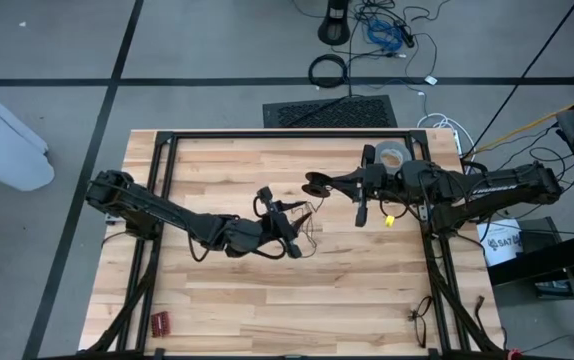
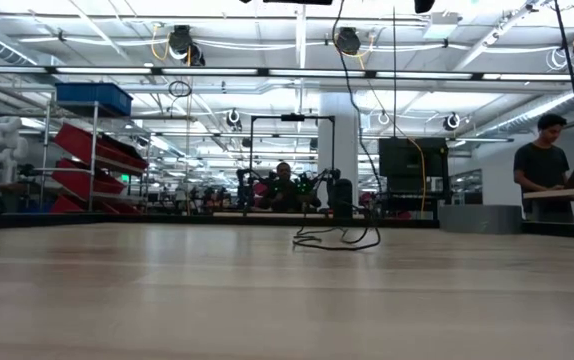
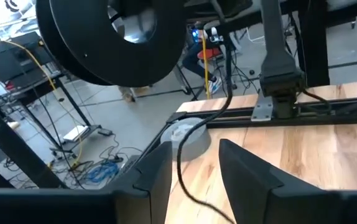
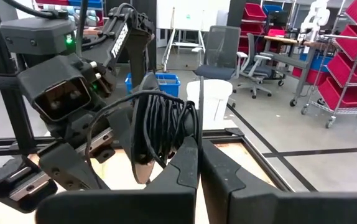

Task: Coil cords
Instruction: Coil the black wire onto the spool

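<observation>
Black cord (image 4: pixel 160 127) is wound on a spool pinched by the shut right gripper (image 1: pixel 314 184), centre frame, seemingly to anchor the coil. Below-left, the left gripper (image 1: pixel 292 243) stands partly spread around a loose strand, likely guiding it.

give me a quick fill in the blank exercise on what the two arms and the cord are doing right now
1. The right gripper has its fingers ____ on a spool of coiled black cord.
2. The left gripper has its fingers ____, with a strand of cord running between them.
3. The grey tape roll lies near the ____ arm.
4. The arms work over a ____ table.

Missing words: shut; open; right; wooden
</observation>
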Available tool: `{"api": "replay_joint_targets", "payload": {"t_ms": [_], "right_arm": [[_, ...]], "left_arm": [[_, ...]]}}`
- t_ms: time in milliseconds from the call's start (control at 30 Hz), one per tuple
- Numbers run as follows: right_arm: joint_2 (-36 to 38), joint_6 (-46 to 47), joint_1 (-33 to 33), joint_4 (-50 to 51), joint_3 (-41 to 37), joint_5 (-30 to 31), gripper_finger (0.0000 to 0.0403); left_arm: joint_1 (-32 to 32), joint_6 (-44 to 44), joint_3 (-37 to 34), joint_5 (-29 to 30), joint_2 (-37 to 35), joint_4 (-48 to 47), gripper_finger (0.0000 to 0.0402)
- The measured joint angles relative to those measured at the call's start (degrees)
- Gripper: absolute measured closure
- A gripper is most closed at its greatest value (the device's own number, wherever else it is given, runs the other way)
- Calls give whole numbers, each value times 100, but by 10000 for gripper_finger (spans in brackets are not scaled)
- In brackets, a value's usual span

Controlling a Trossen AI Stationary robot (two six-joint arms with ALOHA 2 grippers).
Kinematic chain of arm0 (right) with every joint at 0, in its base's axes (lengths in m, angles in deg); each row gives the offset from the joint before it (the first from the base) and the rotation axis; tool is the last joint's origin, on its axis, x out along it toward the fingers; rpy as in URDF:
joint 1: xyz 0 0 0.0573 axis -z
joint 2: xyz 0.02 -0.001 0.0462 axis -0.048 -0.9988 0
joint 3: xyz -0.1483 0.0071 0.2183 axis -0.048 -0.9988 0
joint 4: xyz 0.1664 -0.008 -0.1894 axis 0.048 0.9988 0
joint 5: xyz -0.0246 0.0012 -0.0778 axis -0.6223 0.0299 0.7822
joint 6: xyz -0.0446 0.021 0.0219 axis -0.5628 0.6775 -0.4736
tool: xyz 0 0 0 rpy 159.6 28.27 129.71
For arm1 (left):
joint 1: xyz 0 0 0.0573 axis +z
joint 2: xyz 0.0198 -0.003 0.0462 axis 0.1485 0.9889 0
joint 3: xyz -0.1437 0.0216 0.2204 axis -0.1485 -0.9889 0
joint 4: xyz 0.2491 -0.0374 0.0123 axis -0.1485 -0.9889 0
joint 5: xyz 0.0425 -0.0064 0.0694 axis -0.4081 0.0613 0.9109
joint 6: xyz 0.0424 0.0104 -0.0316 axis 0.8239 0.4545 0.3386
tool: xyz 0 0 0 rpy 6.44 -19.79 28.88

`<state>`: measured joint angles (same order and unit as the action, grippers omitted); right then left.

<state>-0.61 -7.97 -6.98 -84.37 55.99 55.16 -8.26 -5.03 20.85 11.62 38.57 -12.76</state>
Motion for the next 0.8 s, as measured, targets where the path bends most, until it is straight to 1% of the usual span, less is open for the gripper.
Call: {"api": "replay_joint_targets", "payload": {"t_ms": [33,200,400,567,800], "right_arm": [[-2,0,0,0,0,0,403],[-2,-2,0,0,0,1,403],[-2,-2,0,-2,0,1,403],[-2,-2,0,-4,0,2,403],[-2,-4,0,-4,0,2,403]], "left_arm": [[0,19,0,-17,0,23,264],[35,125,0,-590,0,317,270],[152,256,0,-620,0,404,270],[251,242,0,-1029,7,408,270],[254,245,0,-1244,7,408,270]]}}
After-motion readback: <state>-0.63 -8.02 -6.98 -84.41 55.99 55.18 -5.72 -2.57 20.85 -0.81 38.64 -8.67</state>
